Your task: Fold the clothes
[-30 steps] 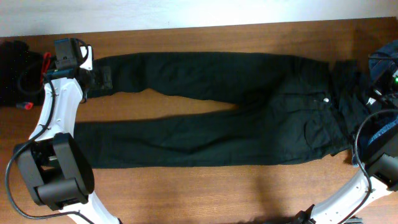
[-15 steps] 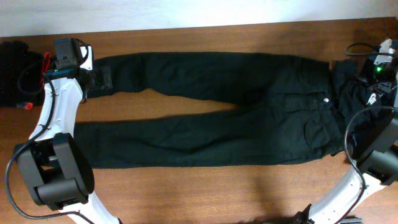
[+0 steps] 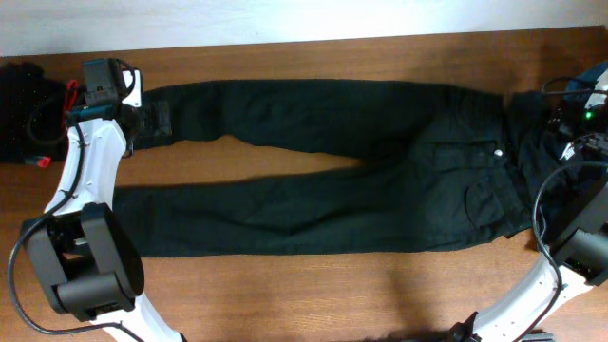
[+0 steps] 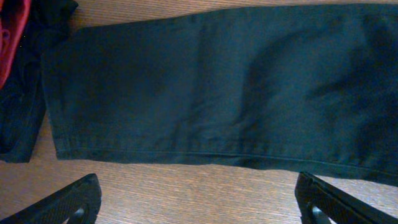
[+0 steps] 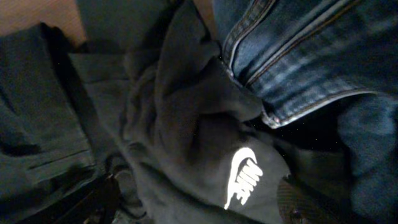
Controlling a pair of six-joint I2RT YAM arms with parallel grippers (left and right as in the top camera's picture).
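Lying flat on the worktop [image 3: 285, 285], black trousers [image 3: 323, 161] await their first fold — left gripper [image 4: 202, 202], open and empty, should next pinch the nearby hem [image 4: 59, 93]; right gripper [image 5: 193, 208] open, empty, over piled clothes [image 5: 186, 124].

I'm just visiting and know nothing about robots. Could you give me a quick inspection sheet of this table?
Surface: brown wooden table.
Job's things: black trousers spread flat, legs pointing left, waist right; dark Nike garment and blue jeans heaped at the right edge.
Clutter: dark bundle with some red, at the left edge.
Grippers: left gripper open at the upper leg's hem; right gripper open over the Nike garment.
Cables: black cable looping by each arm.
Surroundings: white wall behind the table.
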